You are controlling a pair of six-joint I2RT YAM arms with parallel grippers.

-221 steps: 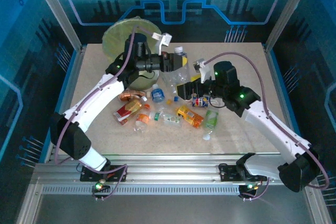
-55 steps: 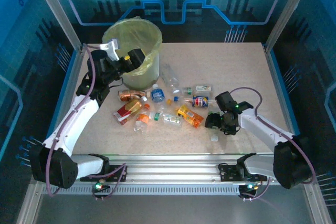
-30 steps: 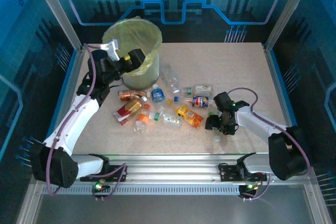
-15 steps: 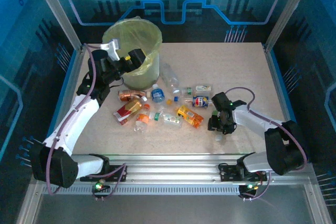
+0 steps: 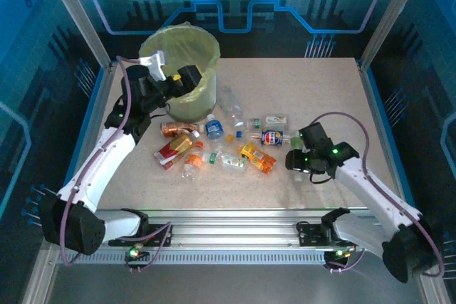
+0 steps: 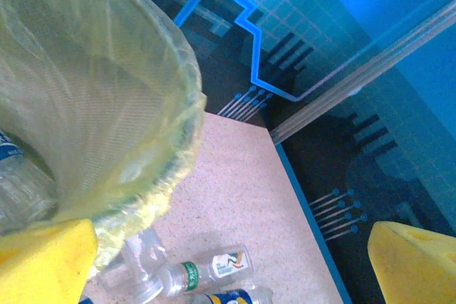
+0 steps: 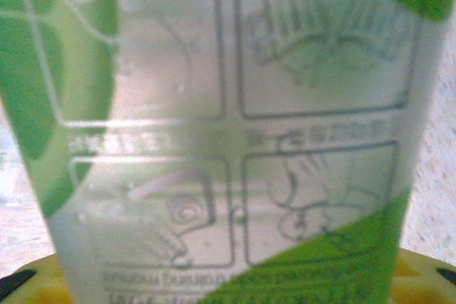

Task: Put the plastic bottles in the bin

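The bin point(image 5: 187, 55), lined with a yellow-green bag, stands at the table's back left; its rim point(image 6: 171, 90) is close in the left wrist view, with a clear bottle point(image 6: 18, 183) inside. My left gripper point(image 5: 182, 77) hangs open beside the bin's rim, yellow pads point(image 6: 43, 261) wide apart. Several bottles lie in a heap mid-table: a copper one point(image 5: 174, 129), a red-orange one point(image 5: 173, 149), a blue-labelled one point(image 5: 271, 137), an orange one point(image 5: 256, 156). My right gripper point(image 5: 295, 161) is shut on a green-labelled bottle point(image 7: 228, 133), just right of the heap.
A green-capped bottle point(image 6: 210, 267) and a crushed clear one point(image 6: 139, 258) lie just past the bin's foot. The blue table edge point(image 6: 306, 211) runs to the right of them. Bare table point(image 5: 320, 90) stretches over the back right. Aluminium frame posts point(image 5: 77, 16) stand at the corners.
The right arm has come down and swung right, its gripper now lower with the green-labelled bottle in it. The left gripper has swung well left, to the bin.
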